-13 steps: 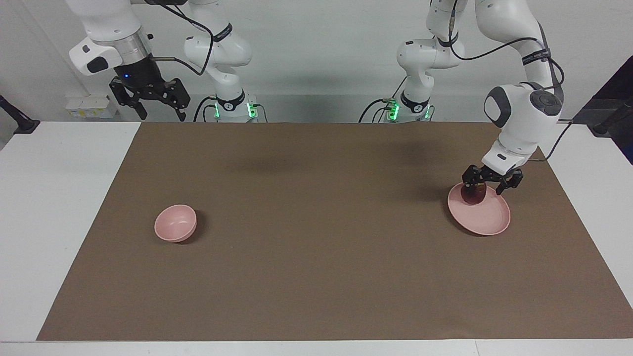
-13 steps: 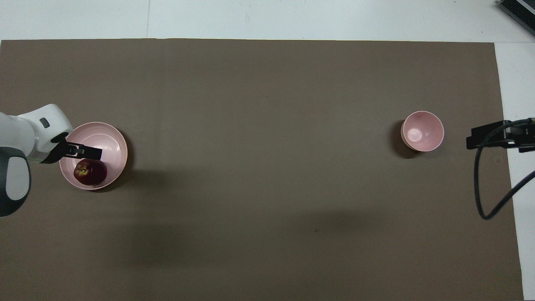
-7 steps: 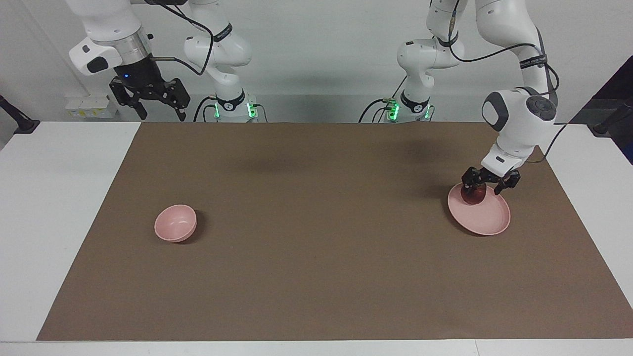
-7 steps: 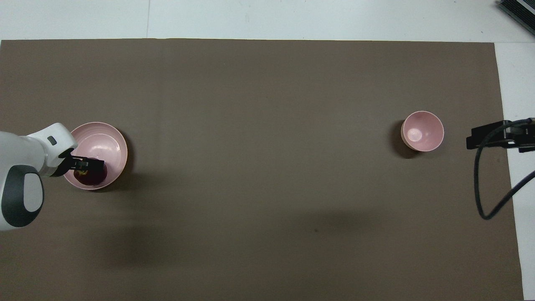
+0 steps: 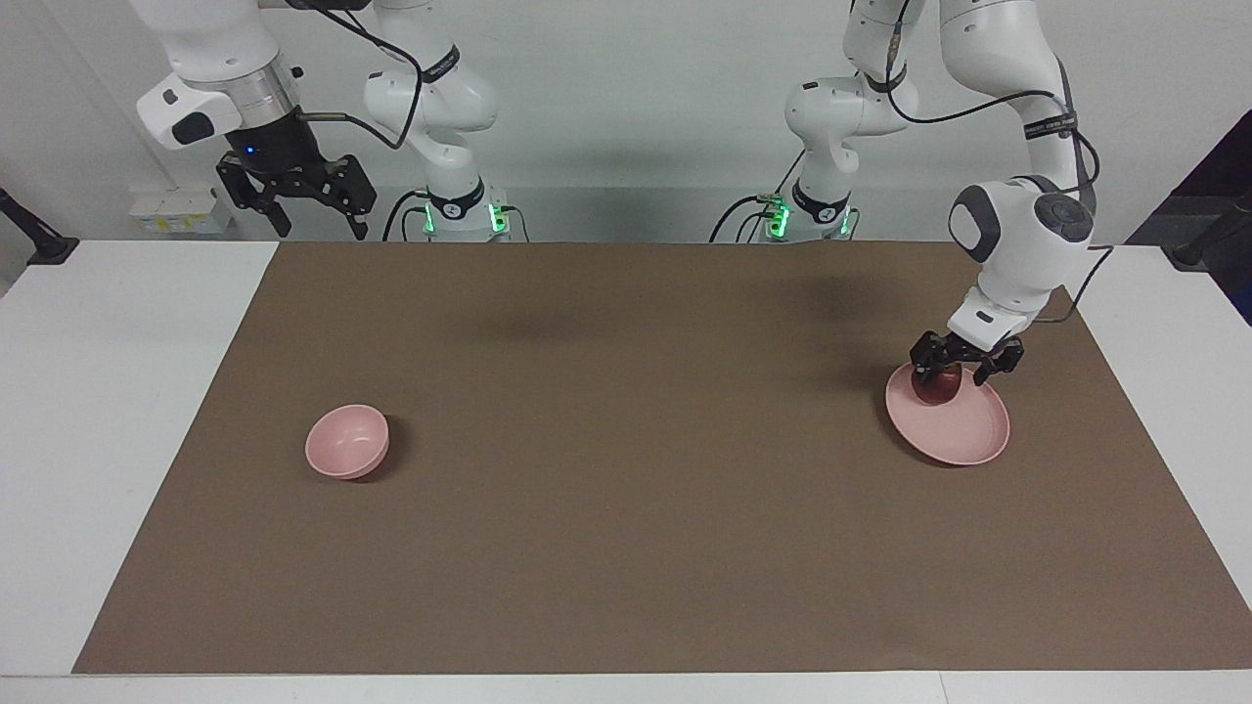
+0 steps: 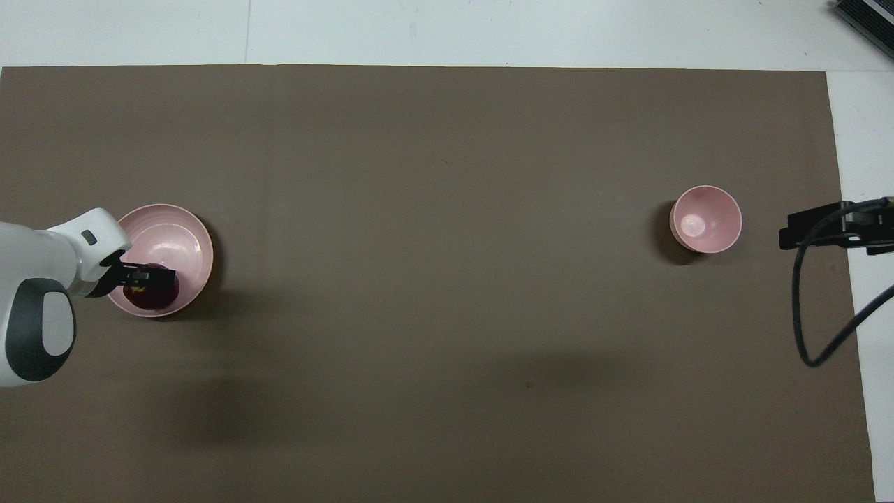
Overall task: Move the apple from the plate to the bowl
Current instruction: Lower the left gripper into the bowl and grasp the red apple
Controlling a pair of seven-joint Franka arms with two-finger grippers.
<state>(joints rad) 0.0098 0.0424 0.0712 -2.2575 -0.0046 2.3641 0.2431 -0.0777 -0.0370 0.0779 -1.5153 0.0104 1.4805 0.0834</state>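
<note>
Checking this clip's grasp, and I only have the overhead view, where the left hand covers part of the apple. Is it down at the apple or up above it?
Observer: In the facing view the left hand is low, at the height of the apple, which rests on the plate.
Operator: Are its fingers open?
Observer: Open, spread wider than the apple. I cannot tell whether they touch it.
Operator: And the right hand? I see only its edge.
Observer: The right hand is raised high and open, waiting at the right arm's end of the table.

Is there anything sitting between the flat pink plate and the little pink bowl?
Nothing: only bare brown mat lies between plate and bowl, seen overhead.
</note>
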